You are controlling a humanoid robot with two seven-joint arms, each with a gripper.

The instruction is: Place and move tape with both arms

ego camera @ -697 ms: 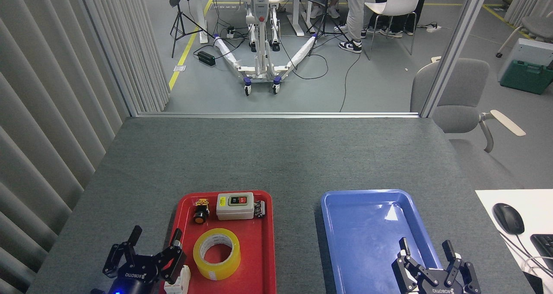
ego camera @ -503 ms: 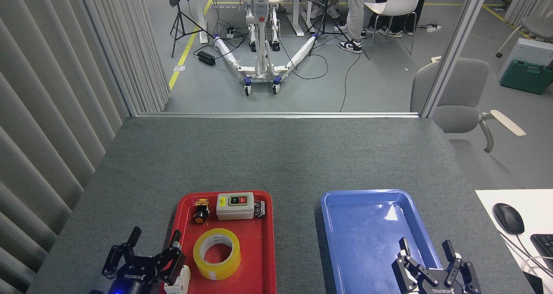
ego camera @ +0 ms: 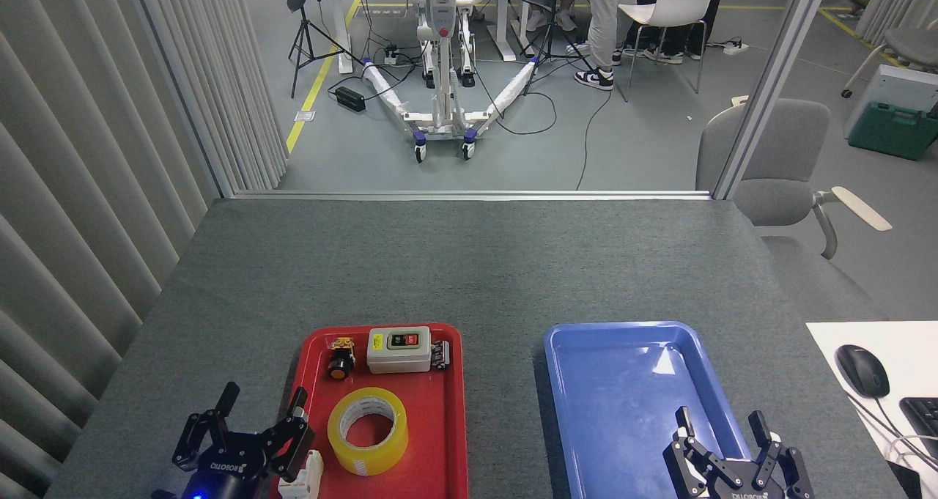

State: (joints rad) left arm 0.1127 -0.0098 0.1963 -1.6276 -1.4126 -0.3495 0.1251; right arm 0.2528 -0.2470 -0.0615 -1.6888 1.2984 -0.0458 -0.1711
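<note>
The yellow tape (ego camera: 367, 431) lies flat in the near half of a red tray (ego camera: 454, 440), its white core facing up. My left gripper (ego camera: 264, 402) stands open just left of the tray's near left edge, a short way from the roll, with nothing between its fingers. At the bottom right, my right gripper (ego camera: 722, 422) is open and empty over the near end of a blue tray (ego camera: 630, 330).
In the red tray's far end sit a grey switch box (ego camera: 398, 349), a small black push button (ego camera: 340, 358) and a small dark part (ego camera: 440, 354). A white object (ego camera: 302, 481) shows by the left gripper. A mouse (ego camera: 862, 370) and keyboard lie at the right.
The right gripper has barely moved. The left gripper and the tape are almost unchanged.
</note>
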